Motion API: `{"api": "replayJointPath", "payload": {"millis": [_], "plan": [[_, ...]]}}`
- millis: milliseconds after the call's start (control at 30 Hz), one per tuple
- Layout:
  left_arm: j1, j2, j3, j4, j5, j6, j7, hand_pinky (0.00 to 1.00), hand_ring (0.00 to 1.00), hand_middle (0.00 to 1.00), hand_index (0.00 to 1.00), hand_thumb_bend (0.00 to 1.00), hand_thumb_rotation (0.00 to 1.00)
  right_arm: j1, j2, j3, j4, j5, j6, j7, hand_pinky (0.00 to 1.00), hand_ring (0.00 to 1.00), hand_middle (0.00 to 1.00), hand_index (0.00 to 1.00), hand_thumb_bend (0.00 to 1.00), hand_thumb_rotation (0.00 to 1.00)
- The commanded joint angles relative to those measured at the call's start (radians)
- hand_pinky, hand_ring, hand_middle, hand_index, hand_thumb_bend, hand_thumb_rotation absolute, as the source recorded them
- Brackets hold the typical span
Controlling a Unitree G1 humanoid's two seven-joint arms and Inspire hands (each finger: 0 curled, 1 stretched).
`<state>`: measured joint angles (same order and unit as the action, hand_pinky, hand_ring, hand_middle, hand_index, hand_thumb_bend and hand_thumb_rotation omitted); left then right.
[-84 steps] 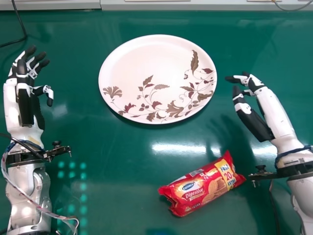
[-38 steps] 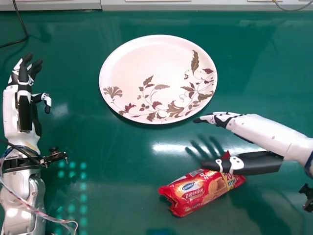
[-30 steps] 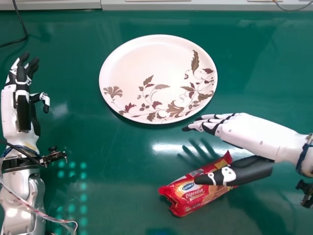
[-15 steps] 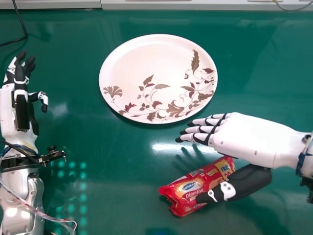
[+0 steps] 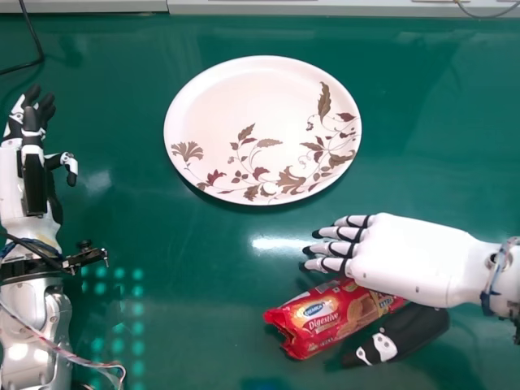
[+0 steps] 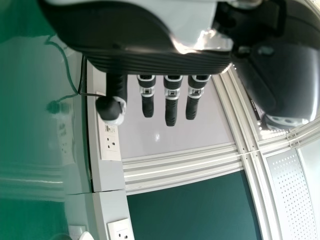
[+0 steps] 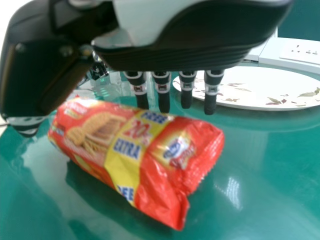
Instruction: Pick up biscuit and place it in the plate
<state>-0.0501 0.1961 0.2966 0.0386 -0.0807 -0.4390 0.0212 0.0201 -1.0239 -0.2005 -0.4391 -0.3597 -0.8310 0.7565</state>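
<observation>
The red biscuit packet (image 5: 325,318) lies slantwise on the green table, its right end partly covered by my right hand (image 5: 398,258). That hand is open, palm down, its straight fingers at the packet's far side and its thumb at the near side. In the right wrist view the packet (image 7: 135,145) lies between the thumb and the straight fingers of my right hand (image 7: 162,90). The white plate (image 5: 252,122) with brown leaf pattern stands beyond the packet. My left hand (image 5: 34,166) is open at the table's left; the left wrist view shows this left hand (image 6: 171,100) too.
A black cable (image 5: 36,49) lies at the far left corner. Loose wires (image 5: 65,351) hang along my left forearm. A pale ledge (image 5: 325,8) borders the table's far edge, with sockets (image 6: 111,142) in the left wrist view.
My right hand has come in from the right, turned palm down and moved toward the near side over the packet's right part. The left hand has shifted slightly left. The packet and plate have stayed put.
</observation>
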Motion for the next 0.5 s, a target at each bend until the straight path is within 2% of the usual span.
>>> {"api": "replayJointPath", "payload": {"millis": [0, 133, 467], "plan": [[0.03, 0.004, 0.013, 0.015, 0.003, 0.001, -0.001, 0.0, 1.0, 0.95, 0.97, 0.72, 1.0, 0.017, 0.017, 0.002, 0.018, -0.037, -0.034, -0.039, 0.91, 0.98, 0.98, 0.95, 1.0, 0.47], [0.035, 0.0, 0.013, -0.007, 0.013, 0.023, 0.013, 0.0, 0.99, 0.94, 0.96, 0.73, 1.0, 0.024, 0.03, 0.003, 0.045, -0.091, -0.06, -0.09, 0.9, 0.97, 0.96, 0.96, 1.0, 0.47], [0.032, 0.005, 0.017, -0.01, 0.034, 0.023, 0.021, 0.0, 0.99, 0.94, 0.96, 0.71, 1.0, 0.056, 0.074, 0.001, 0.099, -0.177, -0.08, -0.212, 0.89, 0.95, 0.96, 0.96, 1.0, 0.46]]}}
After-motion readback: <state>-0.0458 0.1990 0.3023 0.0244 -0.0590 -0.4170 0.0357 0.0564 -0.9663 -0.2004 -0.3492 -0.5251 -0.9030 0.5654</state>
